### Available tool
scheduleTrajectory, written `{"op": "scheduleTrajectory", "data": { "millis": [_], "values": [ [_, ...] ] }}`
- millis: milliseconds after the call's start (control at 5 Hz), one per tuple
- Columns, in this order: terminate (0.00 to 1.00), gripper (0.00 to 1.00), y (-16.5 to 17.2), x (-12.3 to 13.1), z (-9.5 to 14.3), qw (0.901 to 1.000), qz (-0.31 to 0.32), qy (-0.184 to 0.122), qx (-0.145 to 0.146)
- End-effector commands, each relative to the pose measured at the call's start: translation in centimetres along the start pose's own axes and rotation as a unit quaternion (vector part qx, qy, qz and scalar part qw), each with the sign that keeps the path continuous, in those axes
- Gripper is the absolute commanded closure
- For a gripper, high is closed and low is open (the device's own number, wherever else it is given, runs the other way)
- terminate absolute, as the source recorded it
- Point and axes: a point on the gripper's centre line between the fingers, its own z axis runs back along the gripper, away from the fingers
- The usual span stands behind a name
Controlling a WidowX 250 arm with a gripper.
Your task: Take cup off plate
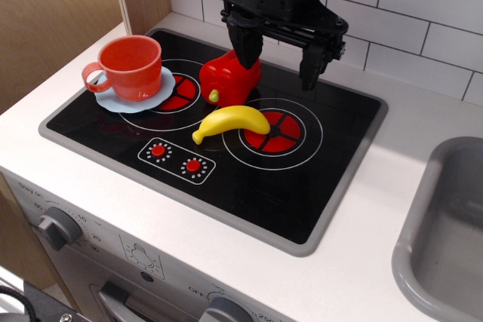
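1. The cup (130,66) stands upright on the plate (162,85), at the far-left corner of the black stovetop (317,179); it is orange-red, its wide mouth faces up, and its loop handle points left, toward the wooden panel (53,13)
2. The plate is light blue with a wavy rim; it shows around the base of the cup on the front and right, and its right edge overlaps the left burner ring (179,92)
3. Just to the right of the plate, a glossy red bell pepper (229,77) lies on the stovetop, apart from the cup
4. In front of the pepper, a yellow banana (232,121) lies across the gap between the two burners, its right end touching the right burner ring (273,131)
5. My gripper (281,62) hangs above the back of the stovetop, well to the right of the cup and clear of it; my fingers are spread wide with nothing between them
6. My left finger (248,49) sits in front of the top of the pepper in this view; whether it touches the pepper I cannot tell; my right finger (312,68) hangs over bare black glass
7. Two red knob prints (176,159) sit near the front edge of the stovetop
8. Further out, a white counter (362,246) surrounds the stovetop, a grey sink (441,231) lies at the right, and white tiles (423,5) back the scene
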Motion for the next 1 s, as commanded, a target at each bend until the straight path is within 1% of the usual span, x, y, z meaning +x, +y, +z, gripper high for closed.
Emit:
{"op": "scheduleTrajectory", "data": {
  "millis": [0,200,400,600,800],
  "values": [
    [0.00,0.00,0.0,0.0,0.0,1.0000,0.000,0.000,0.000],
    [0.00,0.00,2.6,-1.8,1.3,0.9990,-0.039,0.020,-0.008],
    [0.00,0.00,4.5,-3.7,3.9,0.9962,-0.078,0.018,-0.033],
    [0.00,0.00,6.6,-4.7,5.6,0.9940,-0.092,0.042,-0.044],
    [0.00,0.00,8.7,-5.0,5.5,0.9937,-0.108,0.022,-0.016]
  ]
}}
